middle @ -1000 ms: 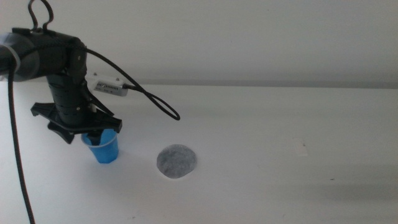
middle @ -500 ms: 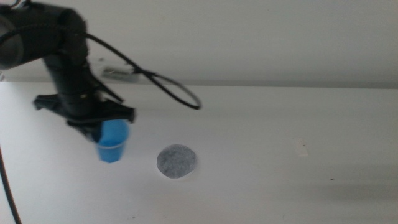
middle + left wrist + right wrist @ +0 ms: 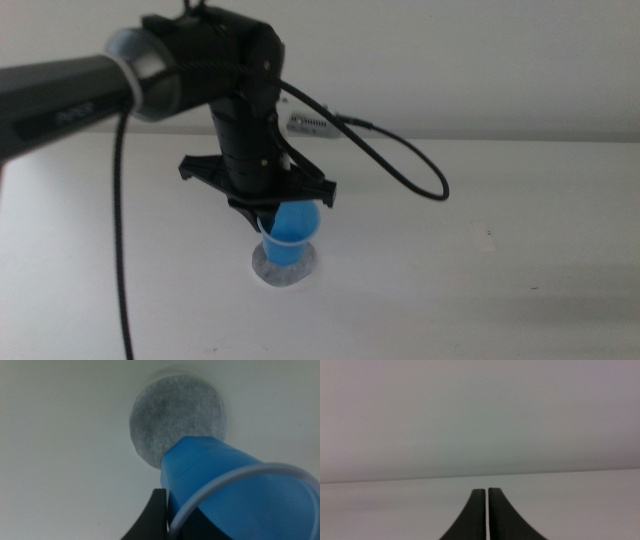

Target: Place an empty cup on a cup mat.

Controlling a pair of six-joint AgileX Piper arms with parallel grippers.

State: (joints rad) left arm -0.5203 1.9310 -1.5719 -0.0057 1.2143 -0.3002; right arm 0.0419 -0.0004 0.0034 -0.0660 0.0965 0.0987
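The white table [image 3: 480, 290] fills the lower part of the middle view, with a pale wall behind it. Over the table reaches the left arm [image 3: 150, 75], a thick dark tube with a pale band, coming in from the left side and bending down above the mat. A black cable [image 3: 400, 165] loops off the arm on the side away from its base, hanging beside the mat but well above the table, and a small white box [image 3: 315, 122] is fixed to the arm, seen against the far edge of the table.

The left gripper [image 3: 280, 215] hangs right over the mat, its jaws clamped on the cup [image 3: 289, 232]. The cup is bright blue with a pale rim, held upright, its base pointing down toward the mat. In the left wrist view the cup [image 3: 240, 492] fills the near part of the picture and its base overlaps the mat's near edge; whether it touches the mat cannot be told.

The mat [image 3: 283, 268] is a flat round grey speckled disc lying on the table under the cup; most of its outline shows in the left wrist view [image 3: 170, 415].

The right gripper [image 3: 487, 497] waits away from the mat, its two dark jaws pressed together with nothing between them, facing bare table and wall.
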